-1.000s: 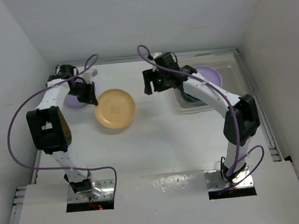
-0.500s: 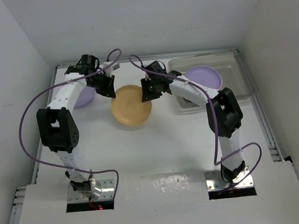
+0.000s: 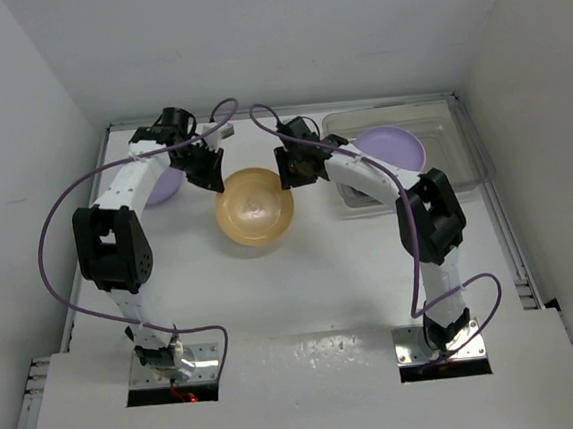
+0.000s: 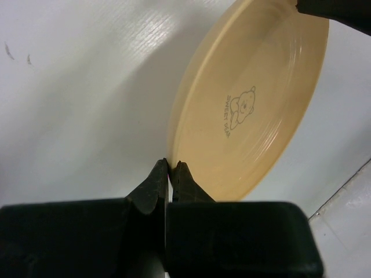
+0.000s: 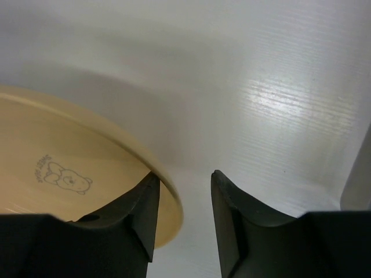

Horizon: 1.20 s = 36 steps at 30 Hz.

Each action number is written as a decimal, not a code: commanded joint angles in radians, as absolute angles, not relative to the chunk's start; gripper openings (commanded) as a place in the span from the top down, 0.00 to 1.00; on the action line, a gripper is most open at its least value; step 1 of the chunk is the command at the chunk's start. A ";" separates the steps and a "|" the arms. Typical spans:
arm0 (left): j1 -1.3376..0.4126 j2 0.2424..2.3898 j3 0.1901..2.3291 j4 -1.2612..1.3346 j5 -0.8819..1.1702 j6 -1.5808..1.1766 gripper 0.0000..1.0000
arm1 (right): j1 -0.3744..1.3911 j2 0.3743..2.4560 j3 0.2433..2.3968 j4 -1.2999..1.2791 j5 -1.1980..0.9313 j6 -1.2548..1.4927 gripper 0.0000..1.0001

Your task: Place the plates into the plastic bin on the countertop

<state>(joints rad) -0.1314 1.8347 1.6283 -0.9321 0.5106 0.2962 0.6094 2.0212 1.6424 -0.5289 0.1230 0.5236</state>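
The plastic bin point(image 3: 459, 119) sits at the far right of the countertop point(image 3: 322, 272); it is see-through, and a lavender plate point(image 3: 393, 148) lies inside it, leaning a little; the right arm crosses over the near part of the bin, so I cannot tell what else is in there; a yellow-orange plate point(image 3: 254, 207) is out in the middle of the countertop, between the two arms and well apart from the bin; the left gripper point(image 3: 213, 181) has this plate by its left edge; in the left wrist view its two fingers are pressed tight on the thin rim, pinching it, and the plate is tilted with a soft shadow under it; a small bear picture is printed in the middle of the plate; the right gripper point(image 3: 286, 177) is at the plate's other side; in the right wrist view its fingers are spread apart, and the rim of the plate pokes into the gap between them, close by one finger; another lavender plate point(image 3: 164, 185) lies on the countertop at the far left, partly hidden behind the left arm.
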 commanded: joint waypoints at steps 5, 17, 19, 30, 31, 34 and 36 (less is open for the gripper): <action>-0.140 1.786 1.621 -0.945 0.571 0.293 1.00 | 0.612 2.023 1.615 -0.414 0.072 0.531 0.67; -0.086 1.786 1.649 -0.945 0.560 0.284 0.45 | 0.545 1.916 1.516 -0.344 0.005 0.603 1.00; -0.055 1.796 1.673 -0.966 0.551 0.284 0.08 | 0.514 1.888 1.522 -0.350 -0.030 0.609 1.00; 0.133 1.792 1.759 -0.957 0.444 0.245 0.00 | 0.226 1.675 1.468 -0.446 -0.015 0.756 1.00; 0.144 1.780 1.747 -0.957 0.425 0.236 0.00 | 0.204 1.642 1.459 -0.462 -0.003 0.756 1.00; 0.193 1.755 1.692 -0.948 0.394 0.258 0.00 | 0.025 1.620 1.425 -0.582 0.017 0.779 1.00; 0.208 1.743 1.669 -0.939 0.394 0.258 0.00 | 0.005 1.617 1.422 -0.600 0.035 0.770 1.00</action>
